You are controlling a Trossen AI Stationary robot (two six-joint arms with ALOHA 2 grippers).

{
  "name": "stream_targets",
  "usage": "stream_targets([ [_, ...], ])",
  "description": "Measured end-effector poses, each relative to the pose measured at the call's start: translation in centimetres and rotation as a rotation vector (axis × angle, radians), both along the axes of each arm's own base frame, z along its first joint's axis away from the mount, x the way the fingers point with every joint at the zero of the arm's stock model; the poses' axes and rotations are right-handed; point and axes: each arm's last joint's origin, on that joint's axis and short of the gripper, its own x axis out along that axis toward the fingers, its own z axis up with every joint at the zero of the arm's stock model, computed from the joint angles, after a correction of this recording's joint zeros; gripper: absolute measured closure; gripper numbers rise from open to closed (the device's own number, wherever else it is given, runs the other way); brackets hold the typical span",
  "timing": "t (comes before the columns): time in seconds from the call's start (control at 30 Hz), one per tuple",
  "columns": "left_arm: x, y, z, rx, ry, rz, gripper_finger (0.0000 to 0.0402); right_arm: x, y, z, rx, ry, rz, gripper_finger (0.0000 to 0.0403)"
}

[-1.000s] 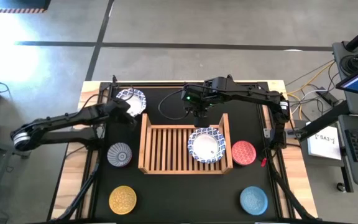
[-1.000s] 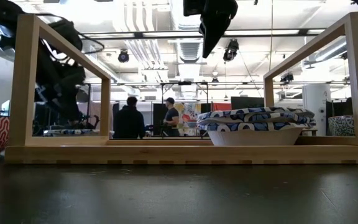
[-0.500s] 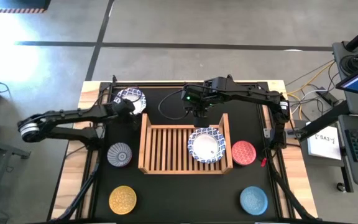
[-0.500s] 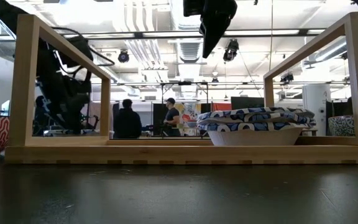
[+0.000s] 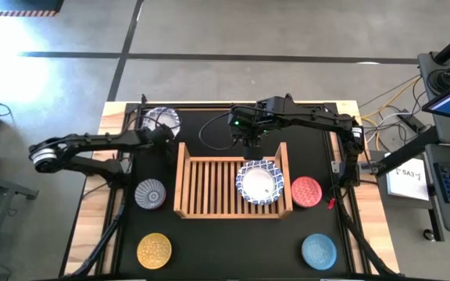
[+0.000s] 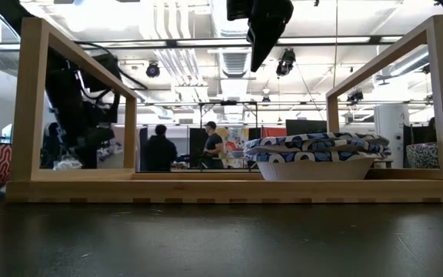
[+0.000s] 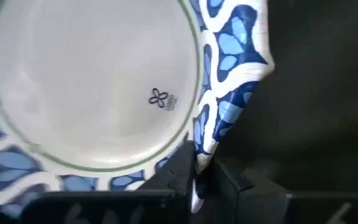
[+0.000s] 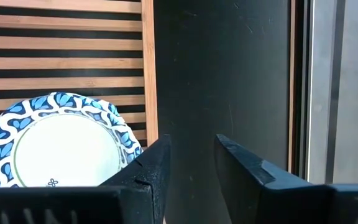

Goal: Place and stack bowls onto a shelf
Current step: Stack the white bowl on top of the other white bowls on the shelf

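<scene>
A white bowl with a blue patterned rim (image 5: 159, 119) sits at the table's far left, with my left gripper (image 5: 167, 134) shut on its rim. The wooden shelf (image 5: 209, 209) stands mid-table and holds a stack of white, blue-rimmed bowls (image 5: 258, 183) at its right end. My right gripper (image 5: 250, 137) hangs open above the shelf's far edge, nothing between its fingers (image 8: 160, 163). The grey-blue bowl (image 5: 150, 193), red bowl (image 5: 306, 191), yellow bowl (image 5: 155, 250) and light blue bowl (image 5: 319, 250) rest on the black mat. My left gripper pinches the bowl's patterned rim (image 7: 205, 149) between its two fingers (image 7: 241, 186), on the side nearest the shelf. The fingers come slanting down from the table's left. One finger is inside the bowl and one outside. I cannot tell whether the bowl's base is still on the mat.
The shelf's raised left side wall stands between the far-left bowl and the stack. The grey-blue bowl lies just left of the shelf, the red bowl just right. Cables and the table's wooden border (image 5: 114, 109) run along the far edge.
My left gripper has sunk and reached toward the table's right, onto the shelf-side rim of the far-left bowl. The bowl has shifted slightly toward the far edge. My right gripper has kept still.
</scene>
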Motion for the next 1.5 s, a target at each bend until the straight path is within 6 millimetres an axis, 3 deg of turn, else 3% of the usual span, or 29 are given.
stream_targets([
  [0.17, 0.3, 0.1, 1.9, 0.027, -0.040, -0.058, 0.0397, 0.0, 0.0, 0.0, -0.002, 0.002, 0.006, 0.0299],
  [0.37, 1.4, 0.6, 6.4, 0.109, -0.125, -0.175, 0.0400, -0.2, 0.0, -0.1, -0.022, 0.035, 0.075, 0.0302],
  [0.67, 3.6, 1.2, 14.3, 0.297, -0.192, -0.566, 0.0401, -0.5, 0.2, -0.1, -0.040, 0.083, 0.146, 0.0295],
  [0.87, 4.3, 1.4, 18.0, 0.381, -0.128, -0.752, 0.0401, -0.5, 0.2, 1.1, -0.069, 0.047, 0.197, 0.0305],
  [1.0, 5.2, 1.5, 18.6, 0.331, -0.117, -0.852, 0.0401, -0.6, 0.6, 3.0, -0.092, -0.021, 0.210, 0.0307],
  [1.27, 8.3, 0.6, 17.7, 0.271, -0.085, -1.106, 0.0401, -1.5, 3.0, 7.6, -0.134, -0.193, 0.295, 0.0309],
  [1.5, 11.2, -1.6, 18.0, 0.252, -0.146, -1.341, 0.0402, -2.2, 4.7, 7.9, -0.071, -0.177, 0.360, 0.0309],
])
